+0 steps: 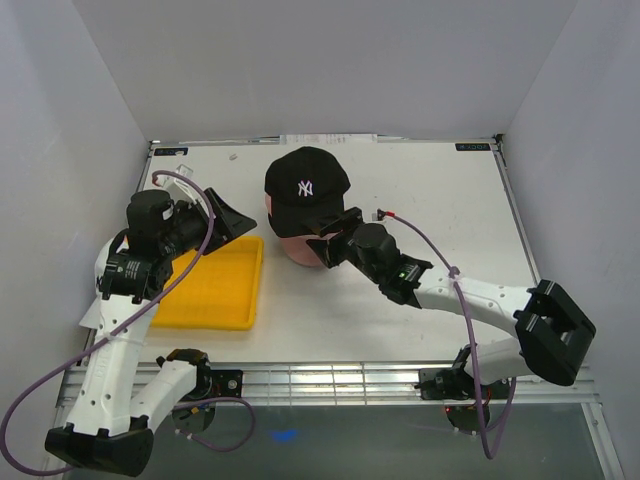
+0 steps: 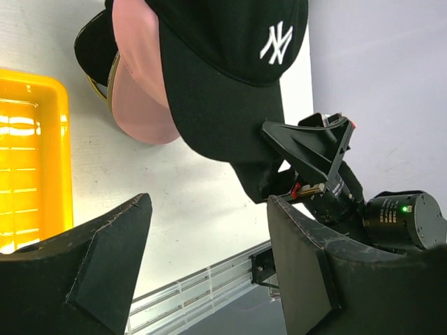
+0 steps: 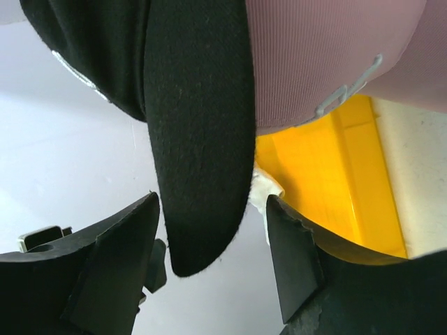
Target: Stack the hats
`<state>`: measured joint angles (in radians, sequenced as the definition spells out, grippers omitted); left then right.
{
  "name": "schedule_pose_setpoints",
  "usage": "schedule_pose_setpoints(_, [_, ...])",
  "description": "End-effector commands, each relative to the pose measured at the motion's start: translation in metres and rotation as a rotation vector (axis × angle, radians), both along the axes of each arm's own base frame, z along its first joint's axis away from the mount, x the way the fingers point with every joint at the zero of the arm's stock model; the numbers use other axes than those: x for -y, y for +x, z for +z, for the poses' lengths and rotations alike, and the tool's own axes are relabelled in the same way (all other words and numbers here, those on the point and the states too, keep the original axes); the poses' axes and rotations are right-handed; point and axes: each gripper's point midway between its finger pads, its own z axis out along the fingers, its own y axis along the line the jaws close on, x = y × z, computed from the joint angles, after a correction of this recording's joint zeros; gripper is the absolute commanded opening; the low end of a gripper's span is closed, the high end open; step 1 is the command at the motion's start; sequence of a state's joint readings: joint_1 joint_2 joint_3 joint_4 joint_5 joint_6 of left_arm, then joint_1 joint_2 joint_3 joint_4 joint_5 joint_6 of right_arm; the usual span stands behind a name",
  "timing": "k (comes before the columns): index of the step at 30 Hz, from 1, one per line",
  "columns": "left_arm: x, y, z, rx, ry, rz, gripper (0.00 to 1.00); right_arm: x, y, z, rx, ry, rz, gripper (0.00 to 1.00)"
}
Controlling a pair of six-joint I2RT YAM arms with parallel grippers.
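A black cap with a white NY logo (image 1: 306, 187) sits on top of a pink cap (image 1: 290, 246) at the middle of the table. In the left wrist view the black cap (image 2: 223, 63) covers most of the pink cap (image 2: 136, 84). My right gripper (image 1: 326, 240) is at the front of the stack. In its wrist view the black brim (image 3: 199, 139) hangs between the open fingers of the right gripper (image 3: 213, 202), with a gap on each side. My left gripper (image 1: 238, 222) hovers left of the stack, and the left gripper (image 2: 208, 202) is open and holds nothing.
A yellow tray (image 1: 215, 290) lies on the table left of the caps, under my left gripper. An aluminium rail (image 1: 330, 380) runs along the near table edge. Grey walls close in the left, back and right sides.
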<state>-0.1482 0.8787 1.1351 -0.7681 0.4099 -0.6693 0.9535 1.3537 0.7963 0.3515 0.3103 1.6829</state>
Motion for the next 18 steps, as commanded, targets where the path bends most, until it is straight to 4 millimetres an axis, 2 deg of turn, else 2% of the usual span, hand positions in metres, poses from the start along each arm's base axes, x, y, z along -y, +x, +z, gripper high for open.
schedule_pose_setpoints(1, [0.001, -0.008, -0.005, -0.003, 0.006, -0.02, 0.77, -0.002, 0.016, 0.032, 0.049, 0.091, -0.076, 0.67])
schedule_pose_setpoints(3, [0.001, -0.009, -0.006, 0.0, 0.007, -0.024, 0.77, -0.005, 0.017, 0.032, 0.053, 0.103, -0.071, 0.65])
schedule_pose_setpoints(5, [0.001, -0.009, -0.006, 0.002, 0.012, -0.025, 0.77, -0.005, 0.017, 0.033, 0.054, 0.108, -0.073, 0.58])
schedule_pose_setpoints(10, [0.001, -0.009, -0.01, -0.004, 0.016, -0.023, 0.77, -0.001, 0.017, 0.037, 0.061, 0.117, -0.081, 0.38])
schedule_pose_setpoints(18, [0.0, -0.01, -0.013, -0.003, 0.025, -0.022, 0.77, -0.003, 0.018, 0.053, 0.085, 0.144, -0.064, 0.22])
